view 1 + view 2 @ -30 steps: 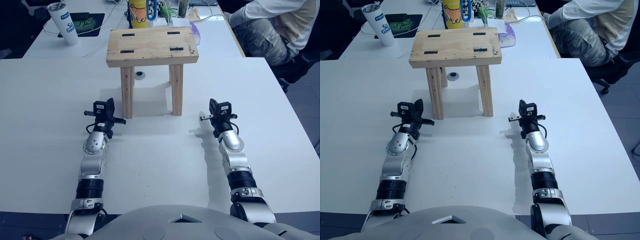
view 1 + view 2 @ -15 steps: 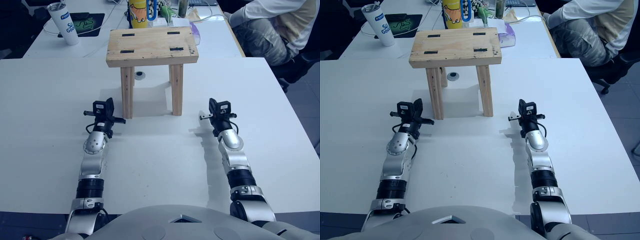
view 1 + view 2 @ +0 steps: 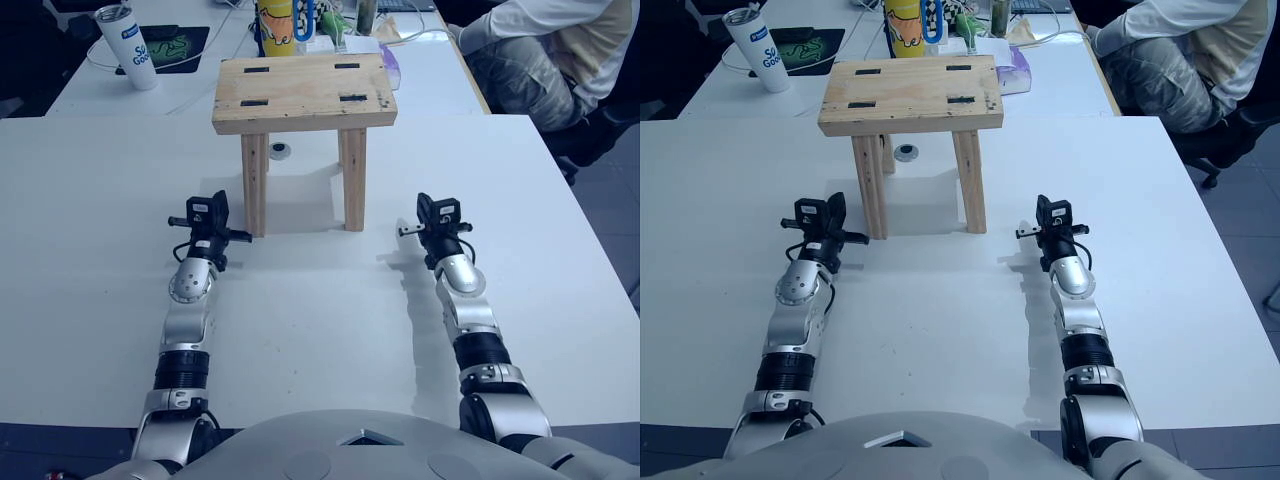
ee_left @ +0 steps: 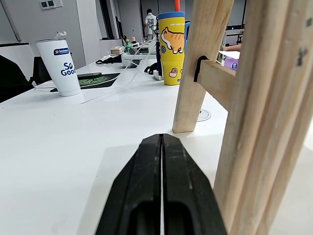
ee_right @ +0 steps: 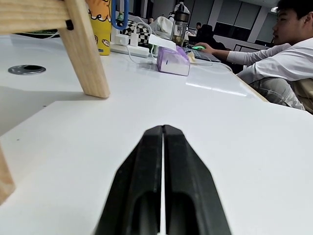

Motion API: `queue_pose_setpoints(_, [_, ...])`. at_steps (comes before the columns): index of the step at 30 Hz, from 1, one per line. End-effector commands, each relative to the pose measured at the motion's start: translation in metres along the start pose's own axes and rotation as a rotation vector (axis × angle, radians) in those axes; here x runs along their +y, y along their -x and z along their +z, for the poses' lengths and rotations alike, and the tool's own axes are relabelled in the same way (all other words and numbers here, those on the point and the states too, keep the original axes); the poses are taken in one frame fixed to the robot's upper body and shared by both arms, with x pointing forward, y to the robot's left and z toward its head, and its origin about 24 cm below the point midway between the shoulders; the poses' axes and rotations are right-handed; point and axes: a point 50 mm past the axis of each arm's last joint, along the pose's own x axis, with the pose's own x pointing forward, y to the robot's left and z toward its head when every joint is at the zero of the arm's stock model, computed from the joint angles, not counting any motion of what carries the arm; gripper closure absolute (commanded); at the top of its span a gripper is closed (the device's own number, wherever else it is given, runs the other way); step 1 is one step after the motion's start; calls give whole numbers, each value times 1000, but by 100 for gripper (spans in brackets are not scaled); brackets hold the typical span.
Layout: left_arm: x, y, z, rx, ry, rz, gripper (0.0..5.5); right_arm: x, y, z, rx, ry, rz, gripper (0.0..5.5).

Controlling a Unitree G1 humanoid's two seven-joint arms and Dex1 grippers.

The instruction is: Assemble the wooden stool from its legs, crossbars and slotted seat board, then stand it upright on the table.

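Stool (image 3: 303,92) stands upright on the white table (image 3: 100,200), toward the far middle of it; slotted seat board on top, four dark slots visible in its face; legs down on the table.

Left end effector (image 4: 162,142): fingers pressed together, nothing between them; it sits low over the table just to the left of the stool's front left leg (image 3: 255,185), close beside it but not touching.

Right end effector (image 5: 163,131): fingers likewise together, holding nothing; low over the table to the right of the front right leg (image 3: 354,180), a clear gap between them.

Crossbar (image 4: 217,81) seen seated into a leg on the left side of the stool.

Round grommet (image 3: 280,150) set in the table under the seat, behind the front legs.

On the next table beyond: white tumbler (image 3: 127,45) to the left; yellow cup (image 3: 276,25) behind the stool; small purple box (image 5: 173,60) to its right.
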Motion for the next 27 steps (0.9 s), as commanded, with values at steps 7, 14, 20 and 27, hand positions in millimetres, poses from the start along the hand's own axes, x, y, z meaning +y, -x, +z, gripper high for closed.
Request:
queue_pose_setpoints(7, [0,-5,2,-15,0,6,548,-3,-7,6,-26,17,1,550])
queue_pose_setpoints(14, [1,-8,2,-16,-4,0,548,-2,-8,6,-29,13,-4,550])
queue_pose_setpoints(20, [1,-10,2,-17,-8,-6,548,-2,-7,3,-24,7,-12,550])
queue_pose_setpoints(27, [-2,-16,-1,-11,-15,-31,548,-5,-9,1,-22,-5,-43,550])
